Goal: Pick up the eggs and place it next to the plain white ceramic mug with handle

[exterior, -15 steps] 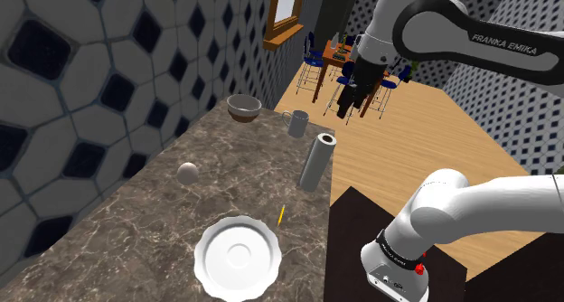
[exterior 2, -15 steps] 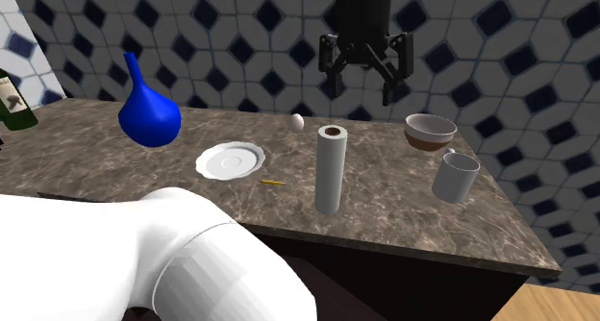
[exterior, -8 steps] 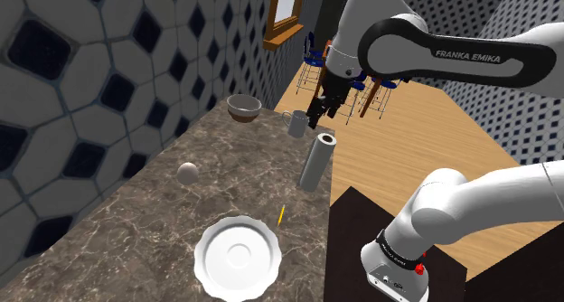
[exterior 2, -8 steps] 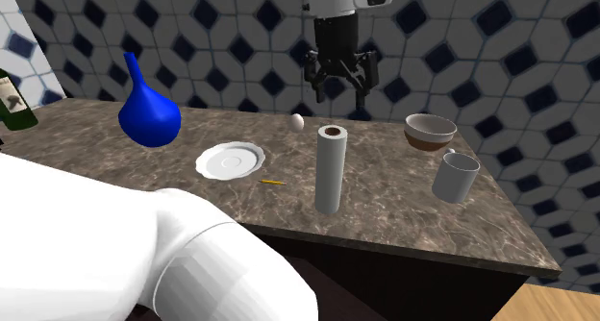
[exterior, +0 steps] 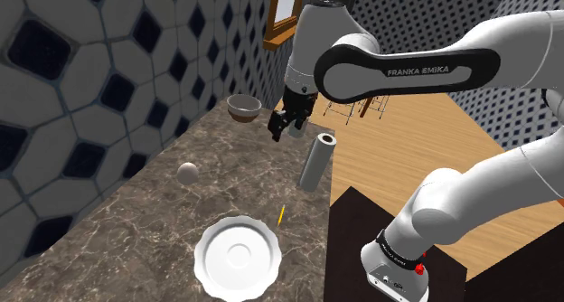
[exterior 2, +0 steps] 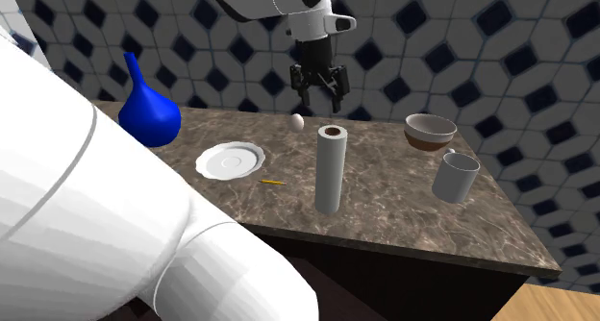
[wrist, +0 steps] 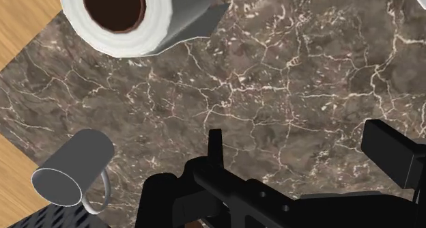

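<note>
Gripper: black, fingers apart, hanging over the counter near the mug and paper roll
Egg: white, on the marbled counter near the tiled wall
Mug: grey, in front of the bowl
Paper roll: upright, between plate and mug
Vase: blue, left of the plate

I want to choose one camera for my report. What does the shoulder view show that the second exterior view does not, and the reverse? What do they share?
Of the two, the shoulder view alone has the wooden-framed window and the FRANKA EMIKA lettering on the white arm. The second exterior view alone has the blue vase. Both have the egg, the white plate, the paper roll, the bowl and the gripper, its fingers apart, above the dark marbled counter.
</note>
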### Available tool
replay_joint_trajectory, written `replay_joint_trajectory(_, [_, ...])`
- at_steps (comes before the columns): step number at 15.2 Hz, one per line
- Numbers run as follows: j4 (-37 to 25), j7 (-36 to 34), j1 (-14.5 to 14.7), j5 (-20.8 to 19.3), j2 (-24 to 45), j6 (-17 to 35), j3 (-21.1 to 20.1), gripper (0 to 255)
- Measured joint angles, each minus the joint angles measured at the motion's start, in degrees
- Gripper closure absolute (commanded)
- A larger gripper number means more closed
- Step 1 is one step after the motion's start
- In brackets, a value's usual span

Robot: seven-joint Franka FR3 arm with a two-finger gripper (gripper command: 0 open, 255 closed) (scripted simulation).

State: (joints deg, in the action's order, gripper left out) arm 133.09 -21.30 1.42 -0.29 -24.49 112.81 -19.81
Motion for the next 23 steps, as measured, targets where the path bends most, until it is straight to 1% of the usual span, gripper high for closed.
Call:
replay_joint_trajectory(3, [-2.32,-4.34,-0.05,-1.45,5.27,2.88,-3.23,0])
replay_joint_trajectory(6, [-6.31,-9.05,-0.27,-4.10,11.51,4.72,-6.28,0])
replay_joint_trajectory(10, [-11.56,-15.95,0.00,-9.27,20.34,6.97,-9.67,0])
replay_joint_trajectory(13, [-16.83,-21.28,1.07,-14.33,27.81,7.55,-11.23,0])
replay_joint_trajectory(15, [-19.86,-24.46,2.32,-17.44,32.13,7.67,-11.66,0])
replay_joint_trajectory(17, [-25.16,-27.83,4.43,-21.08,37.75,6.52,-11.75,0])
replay_joint_trajectory(20, [-31.99,-31.34,7.62,-25.65,45.35,5.65,-10.85,0])
replay_joint_trajectory(21, [-35.02,-32.30,9.03,-26.83,47.77,4.53,-10.58,0])
replay_joint_trajectory(23, [-38.38,-33.63,10.87,-28.52,51.06,3.90,-10.01,0])
